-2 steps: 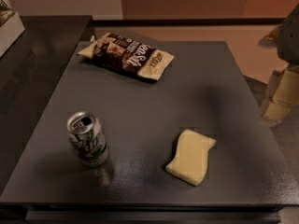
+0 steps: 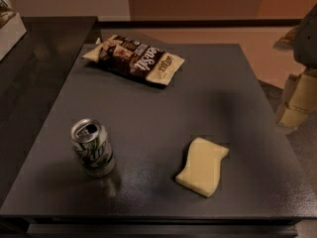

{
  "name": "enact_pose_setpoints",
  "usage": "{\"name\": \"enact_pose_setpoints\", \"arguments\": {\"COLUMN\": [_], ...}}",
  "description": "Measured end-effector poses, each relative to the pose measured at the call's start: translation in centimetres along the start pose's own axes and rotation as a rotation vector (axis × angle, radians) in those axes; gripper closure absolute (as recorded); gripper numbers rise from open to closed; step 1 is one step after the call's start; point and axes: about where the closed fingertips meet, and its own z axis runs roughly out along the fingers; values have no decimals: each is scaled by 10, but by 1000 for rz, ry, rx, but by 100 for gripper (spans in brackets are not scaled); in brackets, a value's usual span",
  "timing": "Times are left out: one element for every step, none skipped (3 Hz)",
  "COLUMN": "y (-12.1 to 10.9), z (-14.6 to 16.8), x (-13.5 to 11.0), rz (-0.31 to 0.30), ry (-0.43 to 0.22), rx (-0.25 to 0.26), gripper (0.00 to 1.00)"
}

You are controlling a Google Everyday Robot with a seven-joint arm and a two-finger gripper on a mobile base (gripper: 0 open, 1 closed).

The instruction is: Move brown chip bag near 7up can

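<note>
Three things lie on the table: bag at the far edge, can front left, well apart from it, block front right. The gripper hangs off the right side, open. A shallow pinch could let the crinkly bag slip; a low carry might topple the can

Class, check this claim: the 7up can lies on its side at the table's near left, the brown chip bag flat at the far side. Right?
Not quite: the camera view shows the 7up can standing upright at the near left of the table. The brown chip bag does lie flat at the far side. The tool is beyond the right edge.
</note>
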Motion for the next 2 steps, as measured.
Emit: {"name": "enact_pose_setpoints", "arguments": {"y": [-30, -54], "z": [25, 44], "x": [-56, -101], "rz": [2, -1], "ry": [-92, -162], "rx": [17, 28], "gripper": [0, 0]}}
